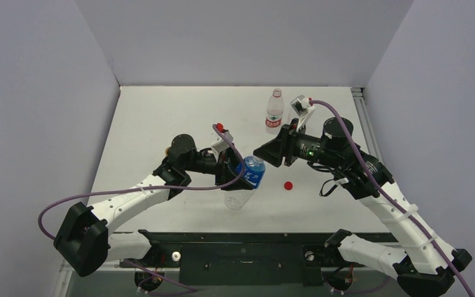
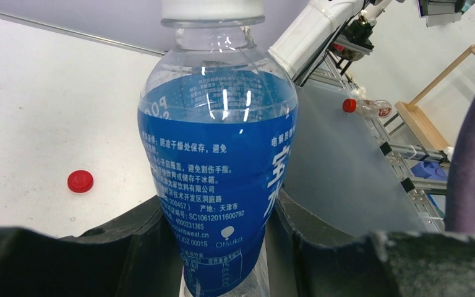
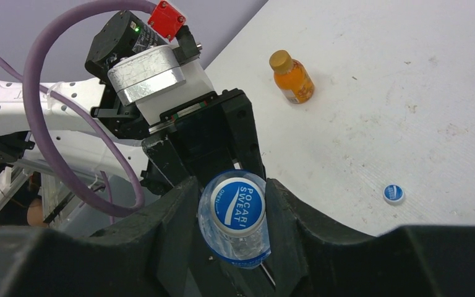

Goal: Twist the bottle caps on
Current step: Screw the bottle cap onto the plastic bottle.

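A blue-and-white cap (image 3: 239,204) sits on the neck of a blue-labelled bottle (image 2: 219,167), its printed top facing the right wrist camera. The right gripper (image 3: 232,193) is set around this cap, one black finger (image 3: 173,216) on each side. The gap between the fingers is narrow, about as wide as the cap, and whether the pads press on the cap cannot be told. The left gripper (image 1: 234,176) holds the bottle by its labelled middle, with the fingers closed against both sides of the body. From above, the bottle leans over the middle of the table (image 1: 161,117), its neck pointing up and right toward the right gripper and its clear base toward the near edge. A red cap (image 1: 288,185) lies loose and flat on the table just to the right of the bottle, below the right gripper and apart from both. A second blue-and-white cap (image 3: 394,193) lies flat on the bare surface, seen only from the right wrist. Farther off in that view an orange bottle (image 3: 292,77) stands upright with a gold cap (image 3: 279,60) on it. A clear bottle (image 1: 274,111) with a red-and-white label stands upright toward the far side of the table, close beside the right arm's wrist.
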Tool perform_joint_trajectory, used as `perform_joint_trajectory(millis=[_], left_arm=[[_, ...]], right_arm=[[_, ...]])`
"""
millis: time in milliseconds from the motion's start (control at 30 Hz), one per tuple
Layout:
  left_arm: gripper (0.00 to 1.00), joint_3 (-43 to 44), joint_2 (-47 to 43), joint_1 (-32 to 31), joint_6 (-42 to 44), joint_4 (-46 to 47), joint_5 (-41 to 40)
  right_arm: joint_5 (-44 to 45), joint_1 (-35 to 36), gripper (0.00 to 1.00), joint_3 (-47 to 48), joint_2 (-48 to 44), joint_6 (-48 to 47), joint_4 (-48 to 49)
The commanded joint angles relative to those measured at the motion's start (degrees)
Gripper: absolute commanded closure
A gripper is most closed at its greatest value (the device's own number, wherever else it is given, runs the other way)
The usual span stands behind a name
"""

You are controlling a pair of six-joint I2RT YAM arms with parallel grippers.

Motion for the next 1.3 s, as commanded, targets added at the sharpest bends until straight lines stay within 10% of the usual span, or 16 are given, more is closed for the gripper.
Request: perform_joint_trajectory(millis=[0, 367, 833, 1100, 1267], left_arm=[[1.00, 0.79, -1.00, 0.42, 1.05, 0.15, -2.32], [1.00, 2.40, -1.32, 0.20, 3.29, -4.43, -11.83], [1.00, 5.20, -4.72, -16.89, 26.61, -11.08, -85.98], [1.00, 6.17, -0.34, -23.97, 37.37, -3.29, -101.31], [1.00, 5.55, -2.72, -22.08, 35.22, -9.88, -88.33]], right_arm=[[0.42, 0.69, 0.63, 0.59, -1.36, 0.24, 2.33], [7.02, 2.95, 0.91, 2.13, -0.03, -1.23, -3.20], [35.89, 9.21, 1.00, 7.56, 9.89, 15.87, -15.55], [42.52, 10.99, 1.00, 6.24, 12.60, 23.86, -11.82], [42.36, 9.53, 0.41, 10.56, 11.00, 20.25, -10.74]])
